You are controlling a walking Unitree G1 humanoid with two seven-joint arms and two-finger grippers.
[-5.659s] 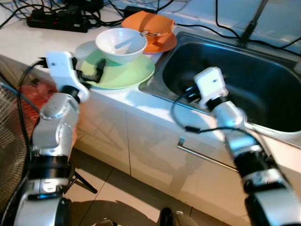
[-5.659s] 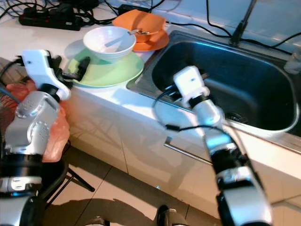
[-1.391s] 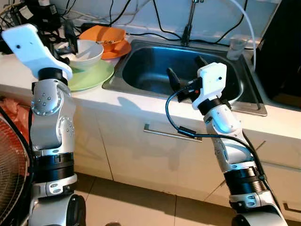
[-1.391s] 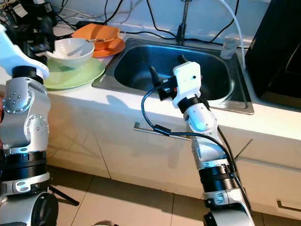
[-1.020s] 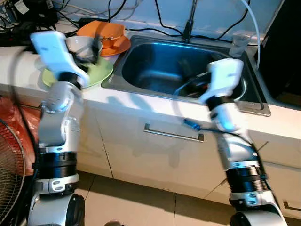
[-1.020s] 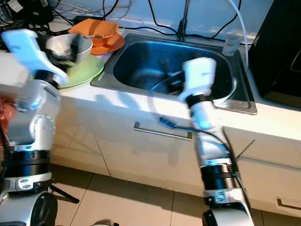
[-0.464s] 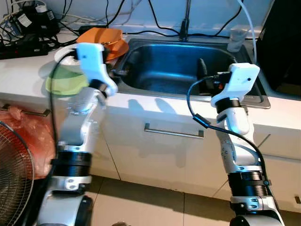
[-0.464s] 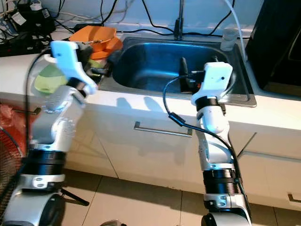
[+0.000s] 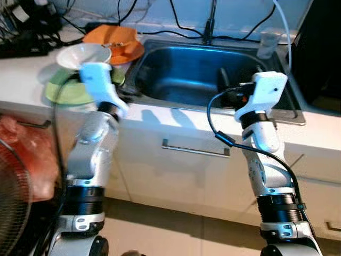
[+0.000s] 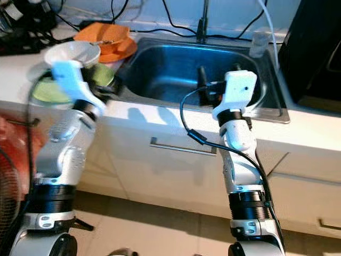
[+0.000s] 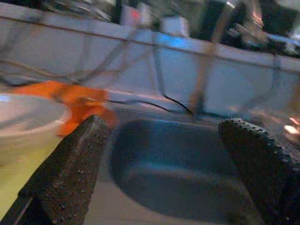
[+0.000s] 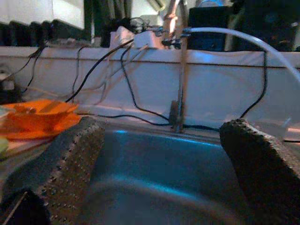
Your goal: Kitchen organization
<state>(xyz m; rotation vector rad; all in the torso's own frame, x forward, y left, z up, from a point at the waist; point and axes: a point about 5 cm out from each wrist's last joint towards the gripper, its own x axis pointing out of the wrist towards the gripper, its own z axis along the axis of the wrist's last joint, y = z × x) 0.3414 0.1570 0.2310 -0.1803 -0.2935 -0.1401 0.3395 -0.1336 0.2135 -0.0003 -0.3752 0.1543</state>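
Observation:
A white bowl (image 9: 81,54) sits on a green plate (image 9: 63,92) on the counter left of the steel sink (image 9: 198,70). Behind them lies an orange plate with an orange bowl (image 9: 115,41). My left gripper (image 9: 128,92) hovers by the sink's left rim, beside the green plate. In the left wrist view its fingers (image 11: 65,178) stand wide apart, open and empty, facing the basin. My right gripper (image 9: 230,85) hangs over the sink's right part. Its fingers (image 12: 70,164) are open too, with the faucet (image 12: 177,70) ahead.
A clear cup (image 9: 266,44) stands at the sink's back right corner, next to a dark appliance (image 9: 326,48). Cables and a power strip (image 9: 25,45) crowd the back left. Below the counter are a drawer handle (image 9: 195,150), a red bag (image 9: 25,154) and a fan (image 9: 11,213).
My left arm swung from over the white bowl toward the sink's left rim and rose a little. The right gripper shifted rightward over the basin. The camera pulled back.

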